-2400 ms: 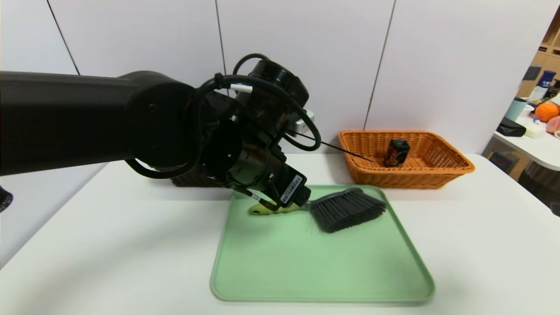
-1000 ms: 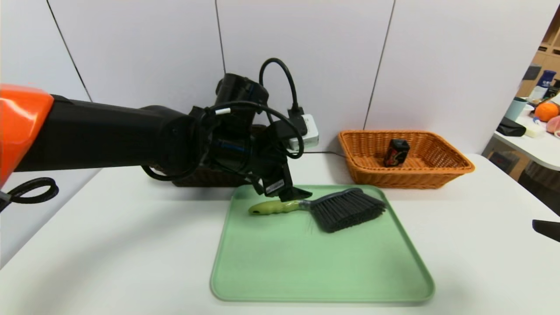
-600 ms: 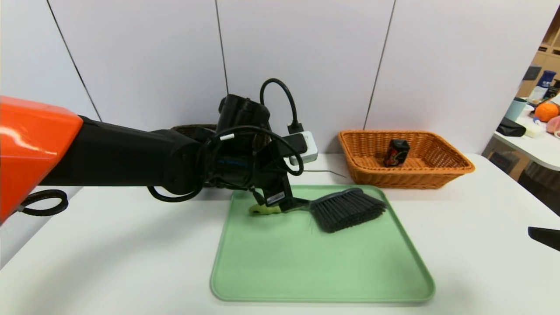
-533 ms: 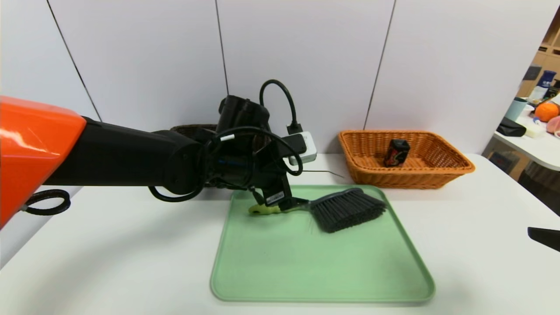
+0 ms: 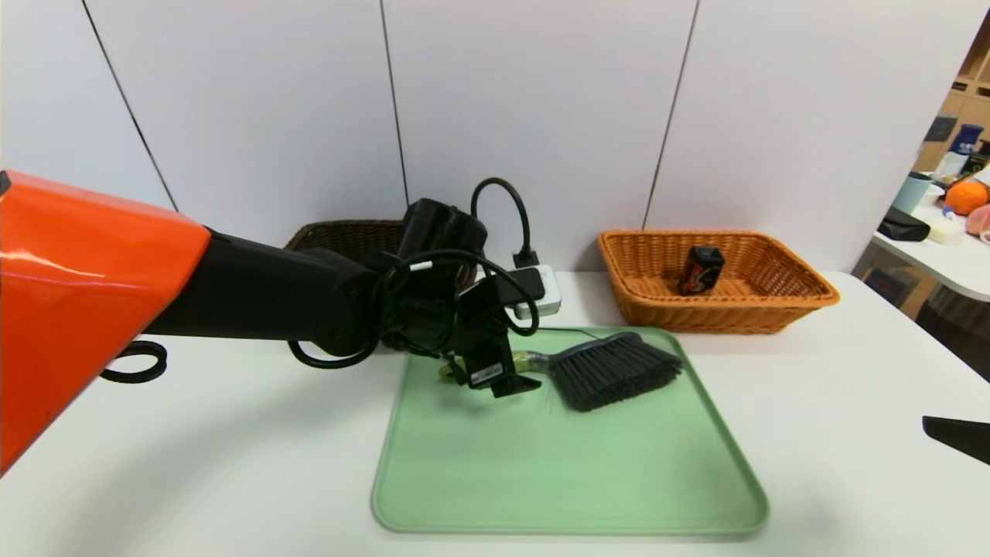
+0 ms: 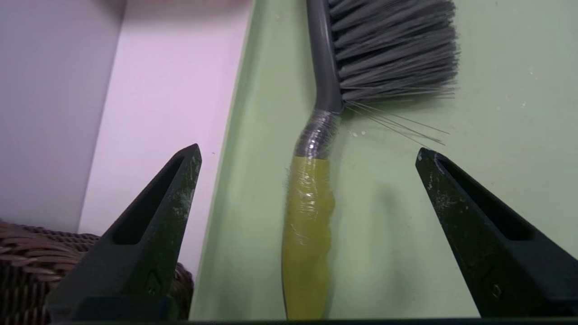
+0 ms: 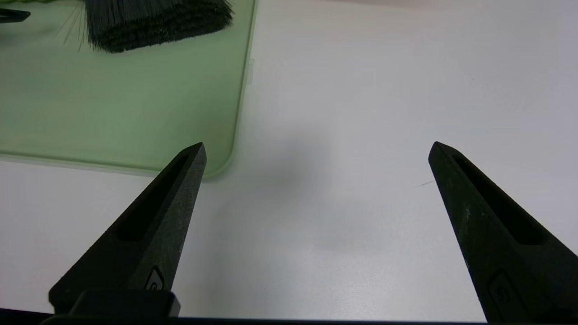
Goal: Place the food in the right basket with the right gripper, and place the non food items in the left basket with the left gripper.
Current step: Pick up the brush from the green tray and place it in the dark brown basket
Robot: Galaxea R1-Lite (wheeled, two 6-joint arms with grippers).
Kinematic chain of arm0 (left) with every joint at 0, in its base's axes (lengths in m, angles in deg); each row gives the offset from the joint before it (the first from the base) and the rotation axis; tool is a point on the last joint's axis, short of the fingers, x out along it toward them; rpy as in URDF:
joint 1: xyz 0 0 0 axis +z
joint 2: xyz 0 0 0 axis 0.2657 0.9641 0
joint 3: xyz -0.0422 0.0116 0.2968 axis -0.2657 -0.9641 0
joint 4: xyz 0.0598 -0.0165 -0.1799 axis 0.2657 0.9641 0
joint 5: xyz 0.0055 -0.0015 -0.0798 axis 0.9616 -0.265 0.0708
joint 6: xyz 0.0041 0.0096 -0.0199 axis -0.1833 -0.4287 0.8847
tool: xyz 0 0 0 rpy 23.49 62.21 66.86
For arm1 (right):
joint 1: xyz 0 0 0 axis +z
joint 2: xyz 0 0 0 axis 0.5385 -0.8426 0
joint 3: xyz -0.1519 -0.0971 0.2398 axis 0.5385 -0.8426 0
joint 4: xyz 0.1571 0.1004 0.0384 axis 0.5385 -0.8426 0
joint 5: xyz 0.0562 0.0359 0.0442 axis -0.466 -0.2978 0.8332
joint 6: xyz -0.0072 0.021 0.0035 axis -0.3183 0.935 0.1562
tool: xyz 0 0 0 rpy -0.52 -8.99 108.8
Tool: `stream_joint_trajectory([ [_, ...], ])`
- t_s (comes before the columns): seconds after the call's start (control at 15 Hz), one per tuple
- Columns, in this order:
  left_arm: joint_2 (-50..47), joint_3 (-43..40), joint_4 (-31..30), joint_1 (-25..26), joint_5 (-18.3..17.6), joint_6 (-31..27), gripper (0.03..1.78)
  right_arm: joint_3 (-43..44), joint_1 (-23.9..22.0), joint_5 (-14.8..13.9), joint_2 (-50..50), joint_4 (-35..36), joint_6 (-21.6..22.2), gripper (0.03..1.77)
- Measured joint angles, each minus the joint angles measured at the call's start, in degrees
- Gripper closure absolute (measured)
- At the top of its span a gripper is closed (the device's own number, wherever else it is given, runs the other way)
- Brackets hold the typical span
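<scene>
A hand brush with dark grey bristles [image 5: 615,371] lies on the green tray [image 5: 564,480]. My left gripper [image 5: 510,381] hangs low over its yellow-green handle [image 6: 309,225]. In the left wrist view the left gripper [image 6: 308,150] is open, one jaw on each side of the handle and not touching it. The food, a small black box [image 5: 701,270], stands inside the orange right basket [image 5: 773,313]. The dark brown left basket [image 5: 340,232] sits behind my left arm. My right gripper [image 7: 317,144] is open over bare table right of the tray, only its tip [image 5: 955,435] in the head view.
The tray [image 7: 113,104] fills the middle of the white table [image 5: 851,433]. A wall stands close behind both baskets. The left basket's rim [image 6: 27,266] is right beside my left jaw. A side table with an orange [image 5: 965,197] stands far right.
My left arm has reached forward and lowered, so its open jaws now straddle the brush handle near the tray. The brush, box and baskets have not moved.
</scene>
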State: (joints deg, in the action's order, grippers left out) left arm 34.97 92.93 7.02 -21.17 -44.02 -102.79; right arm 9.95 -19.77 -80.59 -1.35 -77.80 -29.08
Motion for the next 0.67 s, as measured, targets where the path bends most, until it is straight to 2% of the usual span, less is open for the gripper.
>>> stream_joint_trajectory([
  [0.2,1.5,1.0,2.8,0.0,-2.3,0.0,0.12,-0.4,-0.1,0.1,-0.5,0.5,0.4,0.1],
  [0.4,3.1,3.5,8.4,0.1,-4.9,0.1,0.12,-2.1,-0.1,-0.1,-0.5,4.1,1.3,0.1],
  [0.67,6.5,11.3,15.0,0.1,-6.9,0.6,0.12,-3.7,-0.1,-0.5,-0.2,5.5,1.4,0.1],
])
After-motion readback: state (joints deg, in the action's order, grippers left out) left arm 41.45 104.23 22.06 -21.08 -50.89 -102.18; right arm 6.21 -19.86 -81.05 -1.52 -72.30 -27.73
